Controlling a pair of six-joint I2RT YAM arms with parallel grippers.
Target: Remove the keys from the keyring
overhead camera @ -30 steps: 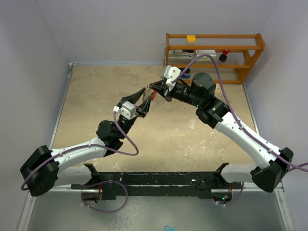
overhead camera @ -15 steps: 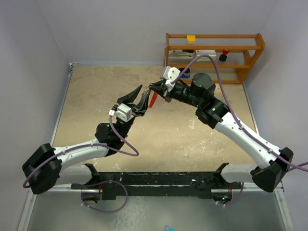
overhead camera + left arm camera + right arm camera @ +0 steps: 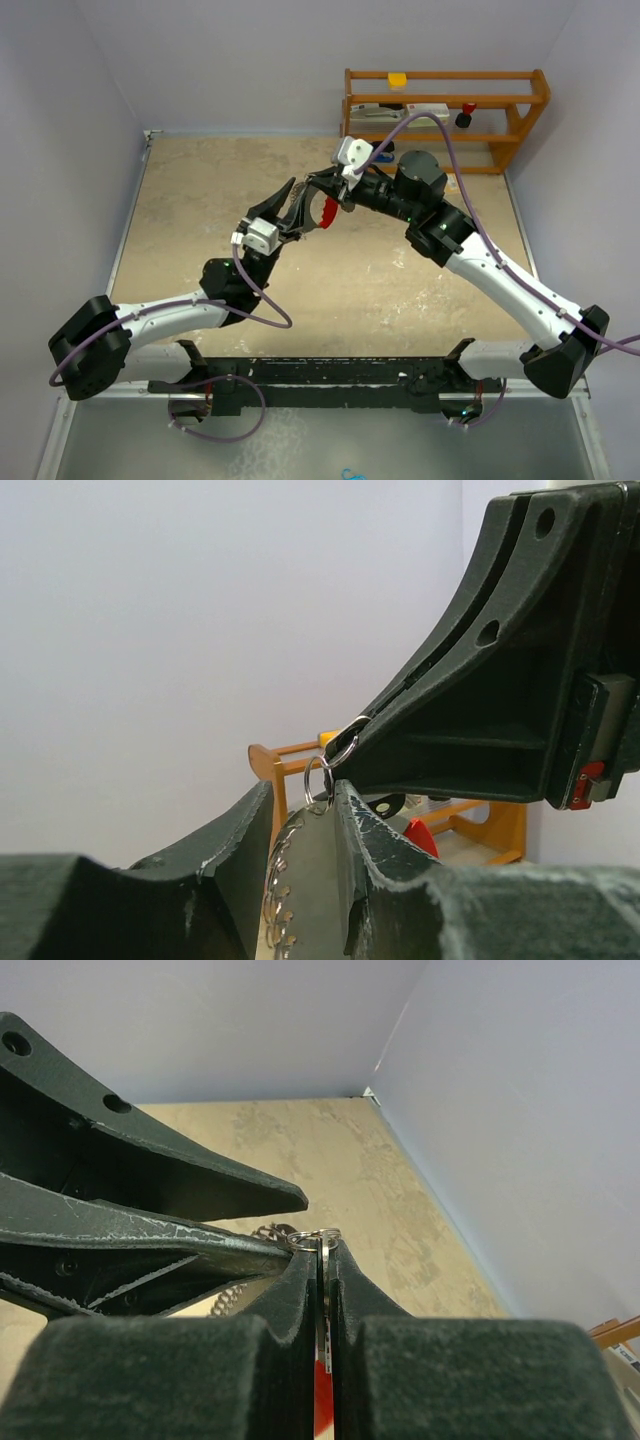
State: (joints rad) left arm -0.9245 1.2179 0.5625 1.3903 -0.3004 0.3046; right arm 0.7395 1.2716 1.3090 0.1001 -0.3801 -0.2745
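Note:
Both grippers meet in mid-air above the tan table. My right gripper (image 3: 316, 193) (image 3: 322, 1245) is shut on the keyring, with its red strip (image 3: 320, 1400) (image 3: 330, 213) hanging free and a thin metal edge pinched between the pads. Small split rings (image 3: 315, 1237) (image 3: 338, 755) poke out at the tips. My left gripper (image 3: 299, 201) (image 3: 305, 792) stands open around the keyring's silvery ridged arc (image 3: 315, 880), which leans on the right-hand finger with a gap on the other side. A dark key head (image 3: 385, 805) shows behind that finger. A bit of chain (image 3: 265, 1232) hangs below.
A wooden shelf (image 3: 445, 115) stands at the back right, holding a yellow block (image 3: 398, 79) and a red-capped item (image 3: 467, 108). Pale walls close in the table (image 3: 220, 180) on the left, back and right.
My left gripper has shifted slightly and its jaws have narrowed around the silvery arc. The red strip has swung a little to the right. The right arm has hardly moved.

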